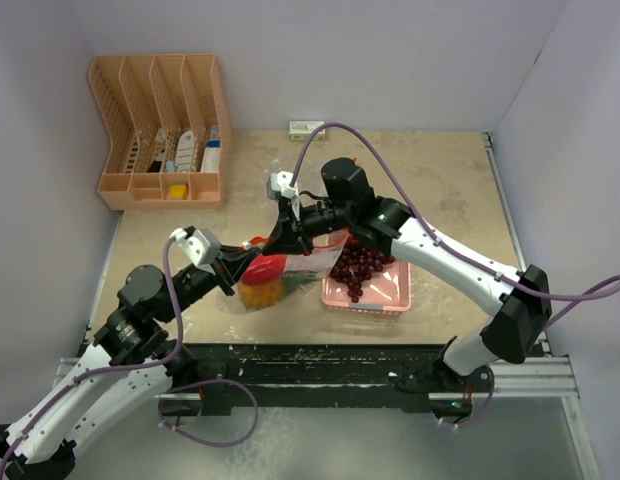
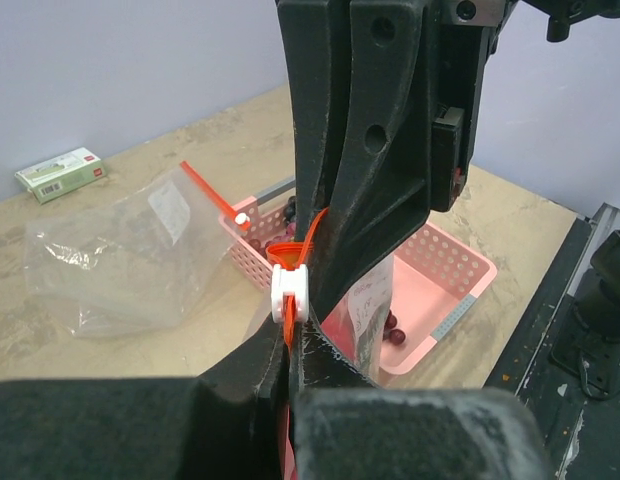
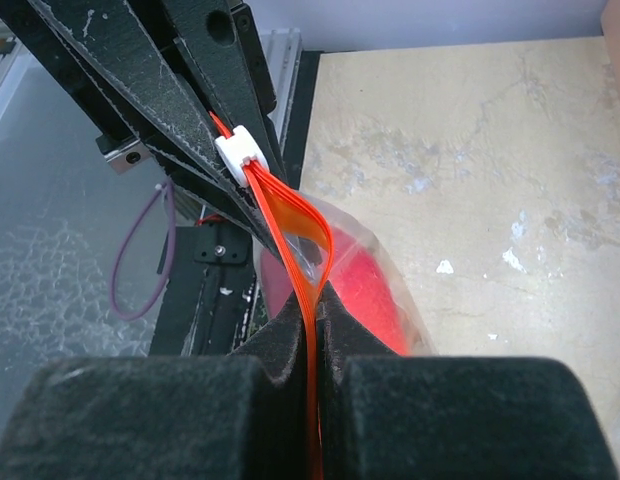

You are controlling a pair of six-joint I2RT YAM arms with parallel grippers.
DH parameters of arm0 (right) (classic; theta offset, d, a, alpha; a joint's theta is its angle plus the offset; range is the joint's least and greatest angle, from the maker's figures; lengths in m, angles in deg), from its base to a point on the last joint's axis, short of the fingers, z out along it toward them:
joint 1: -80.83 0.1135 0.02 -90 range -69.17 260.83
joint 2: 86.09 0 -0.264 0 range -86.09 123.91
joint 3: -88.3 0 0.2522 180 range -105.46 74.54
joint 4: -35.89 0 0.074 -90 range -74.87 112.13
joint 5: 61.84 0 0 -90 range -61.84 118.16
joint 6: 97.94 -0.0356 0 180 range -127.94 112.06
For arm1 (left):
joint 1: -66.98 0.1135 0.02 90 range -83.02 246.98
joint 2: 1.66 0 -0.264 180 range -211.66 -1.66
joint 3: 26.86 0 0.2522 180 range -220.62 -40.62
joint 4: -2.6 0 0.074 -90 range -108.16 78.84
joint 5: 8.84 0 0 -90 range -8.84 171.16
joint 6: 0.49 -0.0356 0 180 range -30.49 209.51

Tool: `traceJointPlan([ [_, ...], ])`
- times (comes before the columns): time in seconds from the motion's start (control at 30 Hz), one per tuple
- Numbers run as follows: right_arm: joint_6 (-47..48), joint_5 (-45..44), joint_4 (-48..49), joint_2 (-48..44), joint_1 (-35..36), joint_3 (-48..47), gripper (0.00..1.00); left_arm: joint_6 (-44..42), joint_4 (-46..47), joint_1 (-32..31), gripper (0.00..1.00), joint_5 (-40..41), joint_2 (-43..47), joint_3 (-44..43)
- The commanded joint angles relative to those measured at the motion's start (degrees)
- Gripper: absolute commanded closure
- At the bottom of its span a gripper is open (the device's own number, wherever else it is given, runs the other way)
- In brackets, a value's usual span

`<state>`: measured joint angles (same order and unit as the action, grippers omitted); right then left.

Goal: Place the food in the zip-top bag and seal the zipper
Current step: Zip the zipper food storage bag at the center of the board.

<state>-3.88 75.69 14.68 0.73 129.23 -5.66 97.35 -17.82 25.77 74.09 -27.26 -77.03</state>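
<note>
right wrist, r tool (image 3: 314,330), l tool (image 2: 290,350) both pinching flat orange zip strip (image 3: 296,215), clear bag (image 3: 340,228)

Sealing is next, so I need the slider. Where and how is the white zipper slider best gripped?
Pinch the white slider across its two broad side faces, coming along the orange zipper strip from the left gripper's end. It straddles the strip just past that gripper's pinch, so the reach looks short.

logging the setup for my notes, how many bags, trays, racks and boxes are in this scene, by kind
zip-top bags: 2, the held bag and the spare bag lying on the table
pink tray: 1
orange rack: 1
small box: 1
total: 5
</note>
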Motion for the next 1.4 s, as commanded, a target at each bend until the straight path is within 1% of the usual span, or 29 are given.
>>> traceJointPlan([
  [0.0,1.0,1.7,1.3,-2.7,-0.1,-0.9,1.0,-0.9,0.8,0.3,1.0,0.2,0.1,-1.3],
  [0.1,2.9,0.0,-0.7,-3.4,-0.1,-0.5,1.0,-1.9,0.7,0.3,1.0,1.4,0.3,-2.2],
  [0.13,3.6,-1.6,-1.4,-3.8,-0.1,0.0,0.94,-2.4,0.5,0.3,1.0,2.0,0.1,-2.7],
  [0.2,4.9,-3.8,-2.3,-4.9,0.0,0.9,0.77,-3.2,-0.5,0.3,1.0,2.5,-0.3,-3.5],
  [0.3,7.5,-4.4,-3.5,-7.2,-0.1,2.1,0.57,-3.5,-2.8,0.3,1.0,1.0,-2.2,-5.5],
  [0.4,9.7,-4.7,-2.6,-10.8,0.0,3.9,0.46,-3.6,-6.3,0.3,1.0,-1.5,-4.3,-8.3],
  [0.47,10.0,-3.9,0.0,-13.3,-0.1,5.8,0.37,-3.4,-8.4,0.3,1.0,-3.6,-5.7,-10.1],
  [0.53,9.3,-2.0,3.6,-15.2,-0.1,7.3,0.33,-3.2,-10.5,0.3,1.0,-5.9,-7.0,-12.3],
  [0.63,7.6,0.3,8.3,-15.6,-0.1,8.0,0.32,-2.4,-13.7,0.3,1.0,-8.9,-9.5,-15.6],
  [0.7,6.8,0.8,9.8,-13.8,-0.1,7.2,0.32,-1.4,-15.2,0.3,1.0,-10.1,-11.0,-17.2],
  [0.77,6.8,0.7,9.7,-11.6,-0.1,5.6,0.35,-0.6,-16.2,0.3,1.0,-10.6,-12.3,-17.9],
  [0.9,7.2,0.8,11.9,-8.6,0.0,3.7,0.46,0.9,-16.5,0.3,1.0,-11.2,-13.5,-17.6],
  [1.03,4.7,1.1,17.6,-9.3,0.0,5.6,0.48,1.3,-16.9,0.3,1.0,-11.1,-13.9,-17.5],
  [1.2,4.6,6.2,17.3,-9.5,0.0,5.8,0.55,1.6,-16.8,0.3,1.0,-9.5,-13.1,-16.9],
  [1.37,4.6,7.4,16.3,-8.4,0.0,5.3,0.56,1.7,-16.4,0.3,1.0,-8.6,-12.2,-16.2],
])
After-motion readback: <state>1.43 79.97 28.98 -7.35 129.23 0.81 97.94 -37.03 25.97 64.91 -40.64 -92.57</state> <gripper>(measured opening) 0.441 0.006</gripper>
